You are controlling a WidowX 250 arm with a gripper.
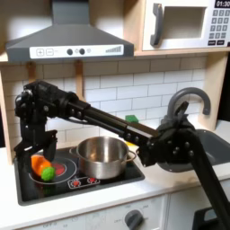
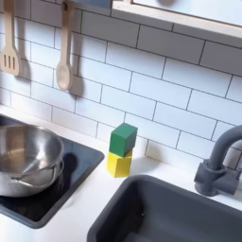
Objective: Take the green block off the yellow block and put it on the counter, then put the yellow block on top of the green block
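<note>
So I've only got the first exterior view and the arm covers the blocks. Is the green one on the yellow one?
Observer: Yes. In the second exterior view the green block sits on top of the yellow block.
Operator: Is anything gripping them?
Observer: No, nothing touches either block there.
Operator: Where exactly do they stand?
Observer: On the counter against the tiled wall, between the stovetop and the sink.
</note>
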